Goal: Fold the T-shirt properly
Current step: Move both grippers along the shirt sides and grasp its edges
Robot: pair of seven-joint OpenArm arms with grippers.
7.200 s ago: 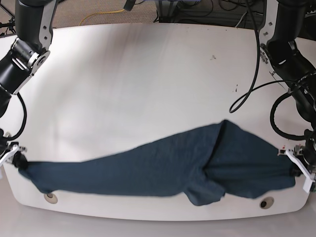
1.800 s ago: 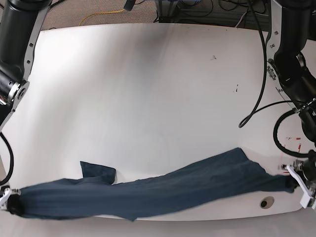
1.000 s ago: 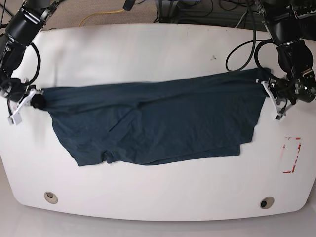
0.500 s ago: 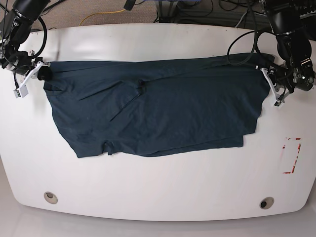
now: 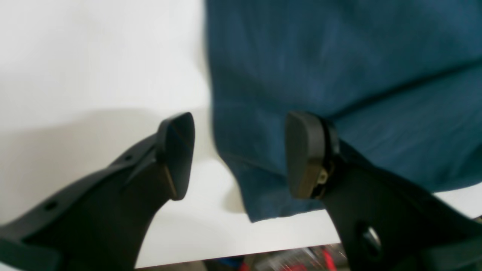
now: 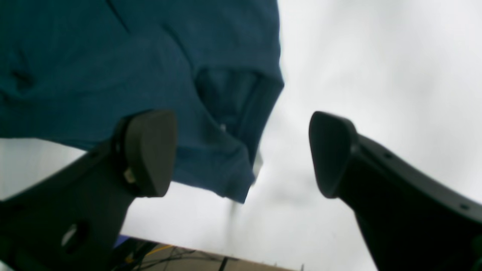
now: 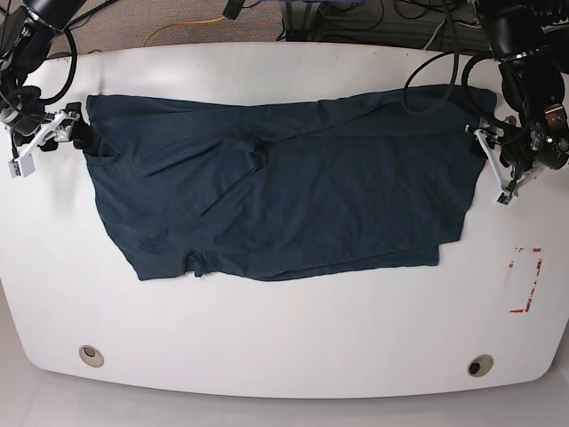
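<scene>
The T-shirt (image 7: 284, 187), dark navy-teal, lies spread wide and mostly flat across the white table (image 7: 284, 338), with a few creases near its middle. At the base view's right edge, my left gripper (image 7: 489, 158) stands open beside the shirt's corner. In the left wrist view that gripper (image 5: 241, 154) has its jaws apart over the T-shirt (image 5: 320, 67) hem corner, which rests on the table. At the base view's left edge, my right gripper (image 7: 67, 135) is open too. In the right wrist view that gripper (image 6: 241, 150) has wide jaws above a folded T-shirt (image 6: 113, 56) corner.
A red rectangle mark (image 7: 526, 280) sits on the table at the right. Two round holes (image 7: 89, 354) (image 7: 480, 365) lie near the front edge. Cables (image 7: 427, 53) and a yellow cord (image 7: 182, 25) run behind the table's far edge.
Both grippers have opened and let go of the shirt's corners. The shirt's far edge now rests flat, slightly nearer the back of the table.
</scene>
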